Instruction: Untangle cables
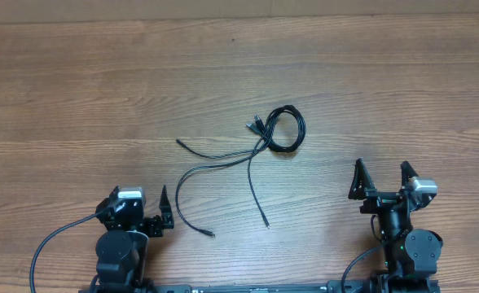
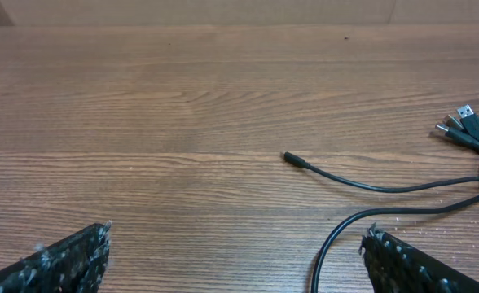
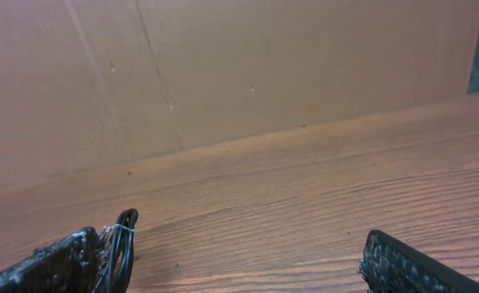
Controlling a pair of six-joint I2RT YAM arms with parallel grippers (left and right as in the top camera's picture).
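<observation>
Overhead: cables (image 1: 265, 143) mid-surface (image 1: 76, 98), coil and plug ends bunched, loose tails crossing and trailing toward near edge. Both sets empty: left fingers (image 2: 68, 256) wide, right fingers (image 1: 359, 181) wide, well apart from cables. Judgement: untangling not started, all separation left.

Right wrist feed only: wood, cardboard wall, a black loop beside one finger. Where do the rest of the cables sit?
Observer: Overhead shows the cables between the left arm and right arm, their coil nearer the right.
Operator: Loose ends?
Observer: Three tails spread from the coil toward the left arm and near edge; one small plug lies free.
Operator: Left side holding anything?
Observer: No. The left gripper is open, fingers empty.
</observation>
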